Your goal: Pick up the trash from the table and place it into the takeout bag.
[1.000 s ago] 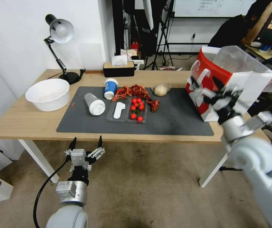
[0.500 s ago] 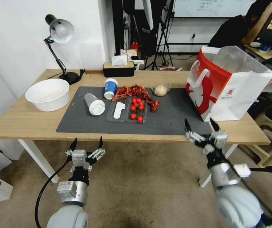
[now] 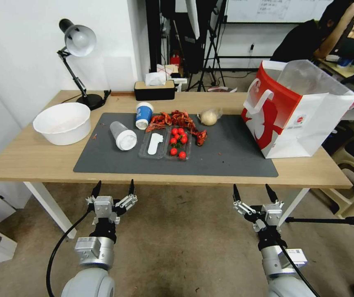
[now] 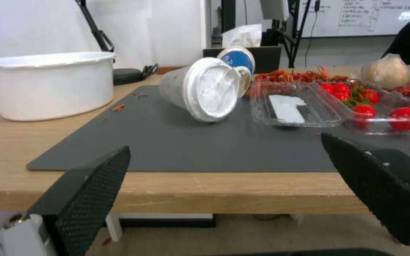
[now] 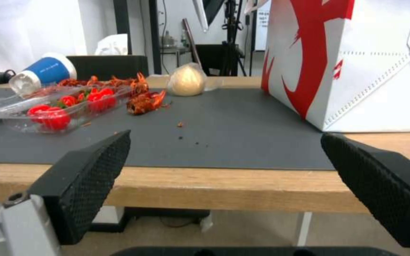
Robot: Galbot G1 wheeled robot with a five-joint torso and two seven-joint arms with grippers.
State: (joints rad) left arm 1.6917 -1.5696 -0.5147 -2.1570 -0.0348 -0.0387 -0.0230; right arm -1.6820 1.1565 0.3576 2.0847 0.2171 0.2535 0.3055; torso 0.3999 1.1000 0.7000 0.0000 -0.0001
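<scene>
Takeout bag point(image 3: 292, 115) upright on table point(image 3: 28, 156); clear tray point(image 3: 179, 144) holds tomatoes; both tools spread, empty.

White wall point(image 3: 20, 49), beige floor point(image 3: 177, 247), black tripods point(image 3: 210, 45), whiteboard point(image 3: 276, 10) behind

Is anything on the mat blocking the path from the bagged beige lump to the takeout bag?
Nothing visible does: bare dark mat lies between the clear bag with beige lump and the takeout bag.
</scene>
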